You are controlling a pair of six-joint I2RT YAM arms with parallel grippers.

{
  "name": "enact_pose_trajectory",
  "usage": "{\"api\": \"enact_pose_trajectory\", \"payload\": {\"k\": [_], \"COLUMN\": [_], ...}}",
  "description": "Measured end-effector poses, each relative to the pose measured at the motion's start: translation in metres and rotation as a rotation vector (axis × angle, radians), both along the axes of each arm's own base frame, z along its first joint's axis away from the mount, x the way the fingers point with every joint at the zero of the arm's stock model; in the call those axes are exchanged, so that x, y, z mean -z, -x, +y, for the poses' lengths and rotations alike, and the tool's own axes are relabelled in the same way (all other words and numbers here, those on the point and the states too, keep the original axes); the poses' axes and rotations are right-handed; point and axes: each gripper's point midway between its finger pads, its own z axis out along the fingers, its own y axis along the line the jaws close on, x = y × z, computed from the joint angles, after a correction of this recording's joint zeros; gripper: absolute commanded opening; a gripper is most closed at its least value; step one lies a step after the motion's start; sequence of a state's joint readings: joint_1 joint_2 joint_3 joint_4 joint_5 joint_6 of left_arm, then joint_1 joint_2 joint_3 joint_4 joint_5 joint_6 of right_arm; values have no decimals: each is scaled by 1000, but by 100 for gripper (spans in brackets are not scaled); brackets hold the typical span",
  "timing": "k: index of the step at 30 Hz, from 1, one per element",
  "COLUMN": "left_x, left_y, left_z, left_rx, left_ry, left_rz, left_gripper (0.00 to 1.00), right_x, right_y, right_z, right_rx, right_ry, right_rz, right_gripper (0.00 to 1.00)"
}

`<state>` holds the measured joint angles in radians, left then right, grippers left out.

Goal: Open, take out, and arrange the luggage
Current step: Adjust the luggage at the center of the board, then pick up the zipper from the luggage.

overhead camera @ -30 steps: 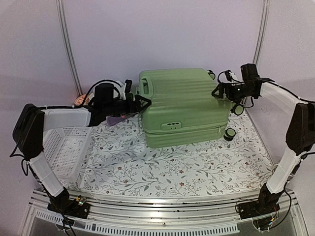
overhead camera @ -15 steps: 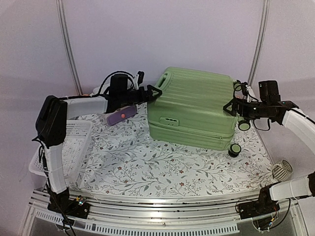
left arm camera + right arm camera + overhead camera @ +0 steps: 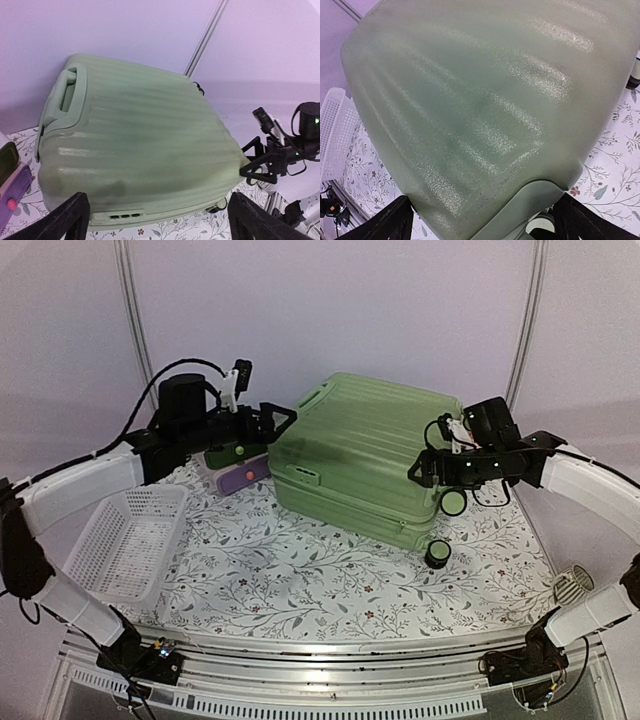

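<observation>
I had my left gripper (image 3: 278, 428) and right gripper (image 3: 424, 452) both spread wide, the large light-green ribbed hard-shell suitcase (image 3: 360, 455) lying closed between them.

Plain pale walls (image 3: 330, 310) with a lilac cast close the scene at the back and on both sides. Two thin metal strips (image 3: 138, 340) run up them, one left of centre and one right. The table (image 3: 400, 638) is covered by a white cloth (image 3: 300, 580) printed with leafy sprigs and small flowers, a ribbed aluminium rail (image 3: 330, 680) runs along its near edge, and the light is soft and even.
</observation>
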<state>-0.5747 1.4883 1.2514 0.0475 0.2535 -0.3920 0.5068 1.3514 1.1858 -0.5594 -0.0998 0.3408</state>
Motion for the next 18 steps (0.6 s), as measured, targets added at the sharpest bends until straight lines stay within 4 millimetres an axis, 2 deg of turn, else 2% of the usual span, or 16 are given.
{"api": "enact_pose_trajectory", "payload": {"k": [3,5,9,12,16,18], "left_x": [-11,-2,42,73,94,99], "left_y": [33,48,69,85,110,121], "left_z": [5,7,8,10,12,7], "left_rx": [14,26,43,59,95,122], "left_ry": [-2,-15,-70,-103,-87,-68], "left_rz": [-40,-35,33,78,80,67], "left_gripper": [98,98,98,98,98,98], "right_x": [2,1,-7,-28,-56,-60], "right_y": [11,15,17,31,65,79], "right_z": [18,22,21,20,22,17], "right_rx": [-28,-32,-18,-16,-61,-77], "right_ry": [9,19,51,61,-1,-41], "right_rz": [5,-3,-56,-139,-250,-287], "right_gripper": [99,99,99,98,98,98]}}
